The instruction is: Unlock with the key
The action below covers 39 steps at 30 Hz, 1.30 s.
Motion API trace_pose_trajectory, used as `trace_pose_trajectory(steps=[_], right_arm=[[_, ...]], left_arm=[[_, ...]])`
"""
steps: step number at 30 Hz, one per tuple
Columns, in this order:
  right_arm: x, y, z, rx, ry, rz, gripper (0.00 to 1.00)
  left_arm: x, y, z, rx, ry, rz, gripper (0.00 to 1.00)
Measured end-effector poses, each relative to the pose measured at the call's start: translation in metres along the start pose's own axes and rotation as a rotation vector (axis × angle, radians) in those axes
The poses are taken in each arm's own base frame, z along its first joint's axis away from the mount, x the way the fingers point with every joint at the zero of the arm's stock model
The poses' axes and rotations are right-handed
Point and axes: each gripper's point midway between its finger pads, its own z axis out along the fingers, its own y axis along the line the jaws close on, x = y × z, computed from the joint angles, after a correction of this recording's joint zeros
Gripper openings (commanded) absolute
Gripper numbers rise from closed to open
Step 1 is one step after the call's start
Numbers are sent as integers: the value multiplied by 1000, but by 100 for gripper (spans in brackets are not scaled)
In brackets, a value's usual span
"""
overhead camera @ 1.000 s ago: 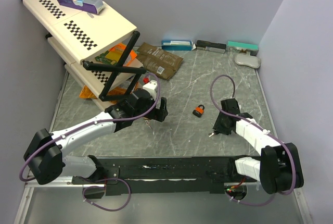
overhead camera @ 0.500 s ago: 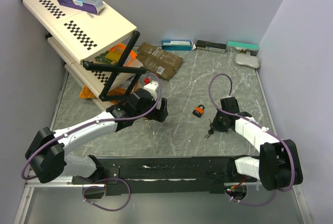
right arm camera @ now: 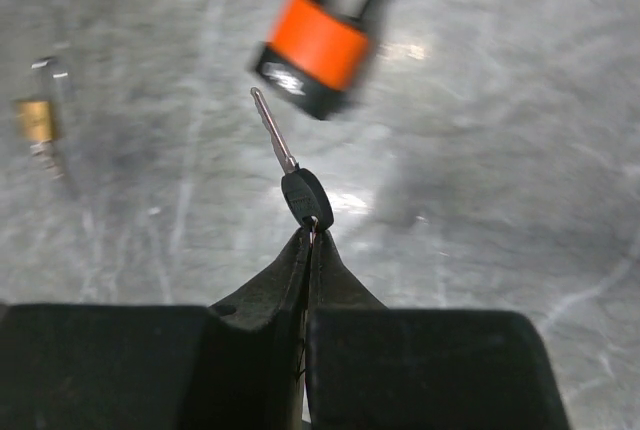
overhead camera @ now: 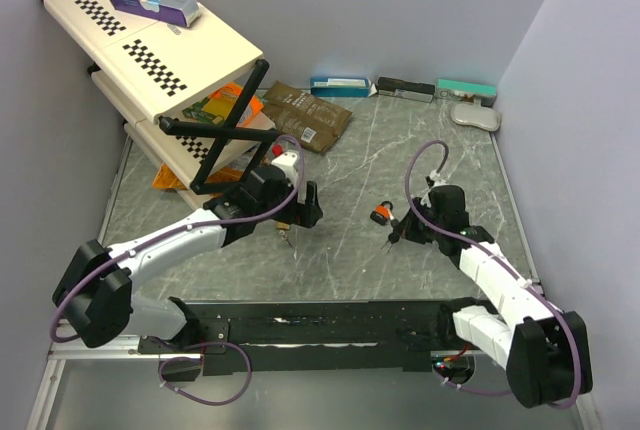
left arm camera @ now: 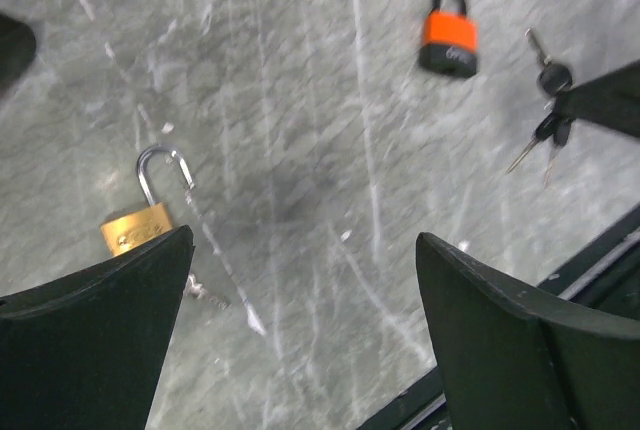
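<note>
We see the right gripper [right arm camera: 310, 240], jaws pinching a key [right arm camera: 303, 195], near the orange padlock [right arm camera: 318, 53] (shackle closed). The left gripper [left arm camera: 305, 240] jaws gape.

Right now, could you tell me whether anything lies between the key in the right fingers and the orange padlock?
Nothing visible does. The right fingers pinch the black-headed metal key, its blade aimed at the orange padlock; only bare grey marbled tabletop lies between. The brass padlock sits aside.

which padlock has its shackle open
The brass padlock: its silver shackle stands free on one side. The orange padlock has its black shackle closed.
</note>
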Motion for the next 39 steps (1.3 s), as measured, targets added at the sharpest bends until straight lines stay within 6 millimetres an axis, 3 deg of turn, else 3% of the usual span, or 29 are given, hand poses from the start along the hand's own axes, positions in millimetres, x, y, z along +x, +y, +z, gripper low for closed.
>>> trace_pose_trajectory(steps=[5, 14, 20, 23, 27, 37, 39], right_arm=[[-8, 32, -8, -133, -52, -73, 0], [21, 114, -15, -404, -22, -264, 0], [15, 142, -20, -520, -50, -259, 0], [12, 153, -25, -570, -66, -261, 0], [13, 160, -29, -604, -69, -266, 0], [10, 165, -33, -630, -84, -273, 0], [10, 165, -32, -629, -83, -272, 0]], left_arm=[[-11, -1, -1, 55, -32, -66, 97], [-35, -48, -4, 301, -83, -147, 94], [-37, -62, -3, 412, -79, -217, 86], [-33, -65, 3, 440, -54, -243, 77], [-25, -69, 10, 468, -21, -271, 56], [-24, -77, 12, 520, -2, -308, 26], [-23, -78, 13, 526, 1, -308, 14]])
